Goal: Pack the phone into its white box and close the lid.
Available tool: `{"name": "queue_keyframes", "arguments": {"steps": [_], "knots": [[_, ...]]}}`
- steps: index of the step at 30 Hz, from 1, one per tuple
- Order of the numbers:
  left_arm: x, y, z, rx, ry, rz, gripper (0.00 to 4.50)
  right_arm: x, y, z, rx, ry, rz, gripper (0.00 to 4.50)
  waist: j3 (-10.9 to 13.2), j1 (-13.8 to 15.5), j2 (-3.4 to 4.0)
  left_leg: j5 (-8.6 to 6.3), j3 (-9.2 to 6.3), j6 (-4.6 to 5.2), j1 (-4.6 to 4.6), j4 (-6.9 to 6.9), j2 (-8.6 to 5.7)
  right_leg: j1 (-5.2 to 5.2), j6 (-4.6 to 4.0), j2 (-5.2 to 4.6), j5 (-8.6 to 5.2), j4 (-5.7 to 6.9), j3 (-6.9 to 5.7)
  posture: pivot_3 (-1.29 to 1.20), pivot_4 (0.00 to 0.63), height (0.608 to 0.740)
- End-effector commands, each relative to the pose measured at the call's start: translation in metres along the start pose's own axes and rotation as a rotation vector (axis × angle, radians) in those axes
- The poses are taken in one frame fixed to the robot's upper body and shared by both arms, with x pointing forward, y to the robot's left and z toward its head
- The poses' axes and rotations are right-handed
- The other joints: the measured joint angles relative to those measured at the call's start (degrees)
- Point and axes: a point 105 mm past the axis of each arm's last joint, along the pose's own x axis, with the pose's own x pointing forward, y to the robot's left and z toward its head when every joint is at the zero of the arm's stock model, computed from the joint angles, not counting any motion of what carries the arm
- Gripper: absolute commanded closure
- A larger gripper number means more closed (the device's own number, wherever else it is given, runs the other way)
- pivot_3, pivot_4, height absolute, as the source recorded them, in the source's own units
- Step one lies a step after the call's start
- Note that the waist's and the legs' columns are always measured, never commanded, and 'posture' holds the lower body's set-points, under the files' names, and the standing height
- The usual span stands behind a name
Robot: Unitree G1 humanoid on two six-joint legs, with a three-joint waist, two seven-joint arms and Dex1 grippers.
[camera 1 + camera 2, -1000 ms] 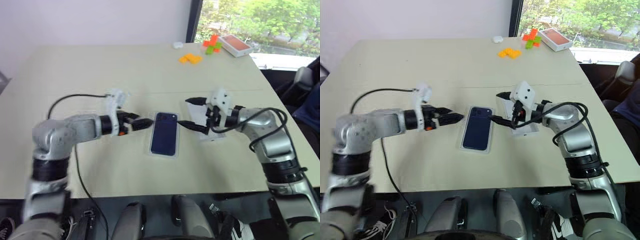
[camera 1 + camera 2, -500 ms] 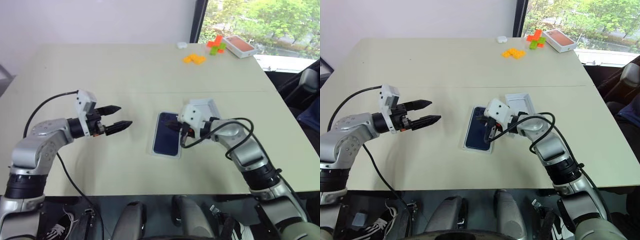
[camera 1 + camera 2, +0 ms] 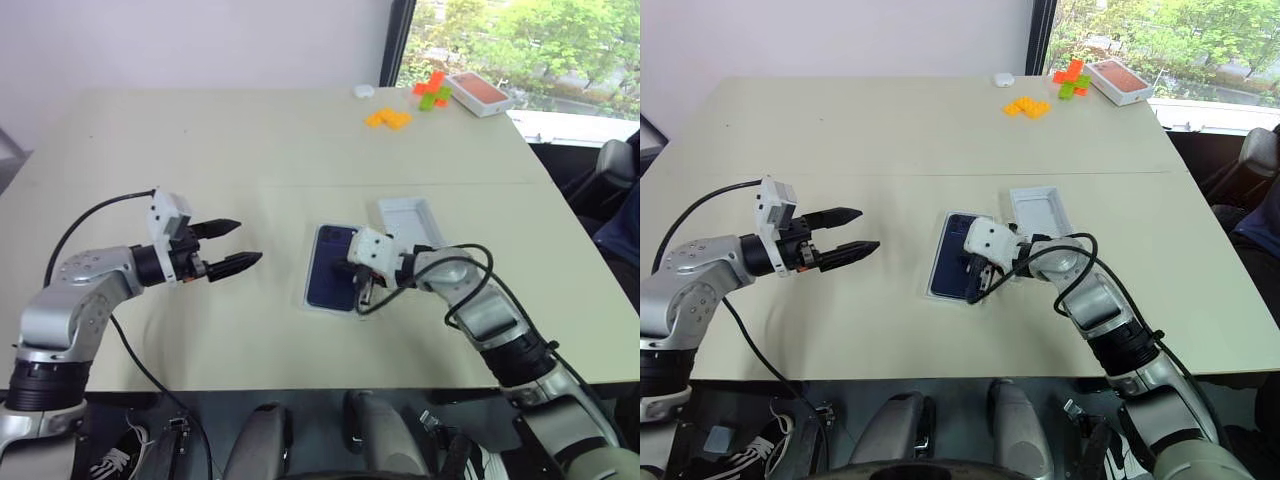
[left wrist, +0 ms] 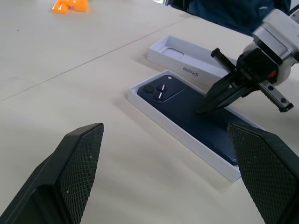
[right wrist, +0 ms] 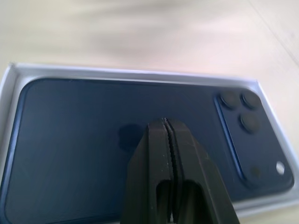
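Note:
The dark navy phone [image 3: 328, 268] lies back up inside the shallow white box [image 4: 155, 110], its lens cluster at the far end. My right gripper [image 5: 167, 123] is shut with nothing between its fingers. Its tips [image 4: 202, 109] are on or just above the middle of the phone's back. The lid [image 3: 408, 218] lies hollow side up on the table, just right of the box with a small gap between them. My left gripper [image 3: 248, 241] hangs open well to the left of the box, pointing toward it, and its fingers [image 4: 70, 182] hold nothing.
At the table's far right stand an orange-topped box [image 3: 478, 92], orange blocks [image 3: 386, 118], orange and green blocks [image 3: 432, 88] and a small white object [image 3: 362, 90]. A black cable [image 3: 95, 215] loops over my left arm. The table's front edge lies near below the box.
My right gripper has shut and come down and to the left from beside the lid onto the phone. My left gripper has pulled away to the left, staying open.

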Motion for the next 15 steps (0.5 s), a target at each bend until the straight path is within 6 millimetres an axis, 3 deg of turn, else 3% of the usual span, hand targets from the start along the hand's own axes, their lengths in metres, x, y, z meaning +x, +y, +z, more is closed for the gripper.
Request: {"name": "queue_keyframes", "arguments": {"steps": [1, 4, 6, 11, 15], "knots": [[-0.003, 0.006, 0.014, 0.046, -0.04, 0.025, 0.0, -0.022, -0.024, 0.041, 0.024, -0.109, -0.06, 4.44, 0.0, 0.0, 0.03, 0.0, 0.0, 0.0, -0.01, 0.0, 0.0, -0.02, 0.0, 0.0, 0.0, 0.0, 0.0, 0.0, 0.15, 0.74], [-0.002, 0.017, 0.009, -0.001, -0.021, 0.068, 0.0, -0.039, -0.042, 0.043, 0.115, -0.076, -0.117, 3.62, 0.0, 0.0, 0.03, 0.0, -0.03, 0.0, 0.01, 0.0, 0.02, -0.01, 0.01, 0.02, 0.01, 0.01, -0.03, 0.0, 0.15, 0.74], [-0.002, 0.024, 0.009, 0.028, -0.023, 0.096, 0.0, -0.05, -0.049, 0.04, 0.119, -0.007, -0.149, 2.64, 0.0, 0.1, 0.03, 0.0, -0.06, 0.01, 0.0, -0.01, 0.02, -0.01, 0.01, 0.03, 0.01, 0.02, -0.06, 0.0, 0.15, 0.74], [-0.003, 0.017, 0.014, -0.039, -0.067, 0.016, 0.0, -0.06, -0.053, 0.038, 0.19, 0.063, -0.208, 0.06, 0.0, -0.2, 0.02, -0.03, -0.03, 0.05, -0.04, -0.01, 0.01, -0.03, 0.01, -0.01, 0.0, 0.0, -0.06, 0.0, 0.15, 0.74], [-0.004, 0.012, 0.019, 0.014, -0.093, -0.021, 0.0, -0.064, -0.057, 0.026, 0.256, 0.153, -0.298, 0.02, 0.0, -0.1, 0.02, -0.03, -0.02, 0.05, -0.02, -0.01, 0.02, -0.04, 0.01, 0.0, 0.0, 0.02, -0.05, 0.0, 0.15, 0.74]]}}
